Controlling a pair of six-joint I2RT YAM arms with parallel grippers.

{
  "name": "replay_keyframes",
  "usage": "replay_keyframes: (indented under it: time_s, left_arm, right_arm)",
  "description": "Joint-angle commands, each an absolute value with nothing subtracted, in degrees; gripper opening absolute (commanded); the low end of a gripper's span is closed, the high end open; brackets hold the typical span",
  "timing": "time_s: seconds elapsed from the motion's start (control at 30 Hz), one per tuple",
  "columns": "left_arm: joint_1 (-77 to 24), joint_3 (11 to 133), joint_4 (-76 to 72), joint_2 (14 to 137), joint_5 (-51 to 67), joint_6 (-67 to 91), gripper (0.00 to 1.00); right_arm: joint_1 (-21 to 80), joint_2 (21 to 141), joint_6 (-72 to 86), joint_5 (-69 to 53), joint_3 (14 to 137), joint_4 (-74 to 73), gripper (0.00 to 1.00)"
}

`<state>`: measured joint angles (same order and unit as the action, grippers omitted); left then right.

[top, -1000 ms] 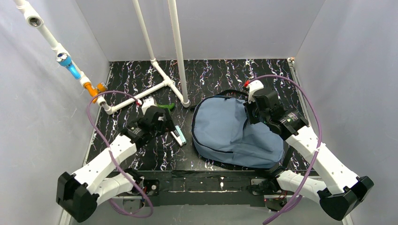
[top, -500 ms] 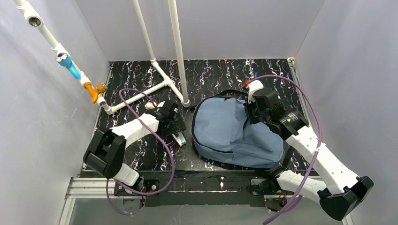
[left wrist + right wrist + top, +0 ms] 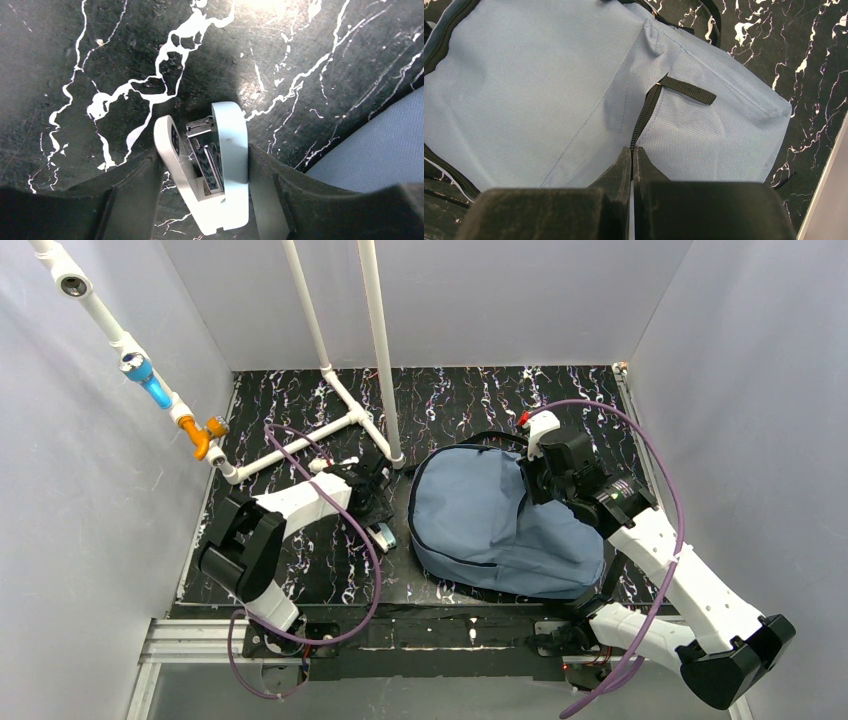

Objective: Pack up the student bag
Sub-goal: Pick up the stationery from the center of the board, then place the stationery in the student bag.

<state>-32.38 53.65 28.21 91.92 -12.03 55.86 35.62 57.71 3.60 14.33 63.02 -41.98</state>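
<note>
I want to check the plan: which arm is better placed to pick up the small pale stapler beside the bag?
Left. Its end effector is open with a finger on each side of the stapler. The right end effector is shut, seemingly pinching the student bag at its zipper line.

Both arms are built from glossy white link shells joined by chunky black joint housings, with the largest black blocks at the elbows near the bottom corners of the overhead view. A thin purple cable loops loosely along each arm from base to wrist. The left gripper (image 3: 202,197) and the right gripper (image 3: 632,167) have matte black, wedge-shaped fingers. A small red mark sits by a white cap on the right wrist.
</note>
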Motion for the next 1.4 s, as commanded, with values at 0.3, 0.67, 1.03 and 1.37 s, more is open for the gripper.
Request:
replay_keyframes:
  time_s: [0.3, 0.67, 1.03, 1.37]
  left_arm:
    - [-32.5, 53.6, 34.1, 83.5, -19.2, 52.4, 0.16]
    - [-37.8, 54.7, 9.4, 63.2, 9.1, 47.9, 0.15]
    - [-53.6, 67.1, -10.7, 83.3, -9.0, 46.1, 0.09]
    - [-57.8, 65.6, -30.7, 90.8, -22.8, 49.6, 0.0]
  right_arm:
    - [35.6, 55.8, 3.1, 13.2, 66.3, -37.1, 0.01]
    - [35.6, 56.3, 4.1, 10.2, 65.3, -35.1, 0.01]
    - [35.6, 56.0, 11.6, 6.9, 66.3, -34.8, 0.01]
    - [35.5, 58.5, 31.8, 14.0, 73.3, -42.1, 0.01]
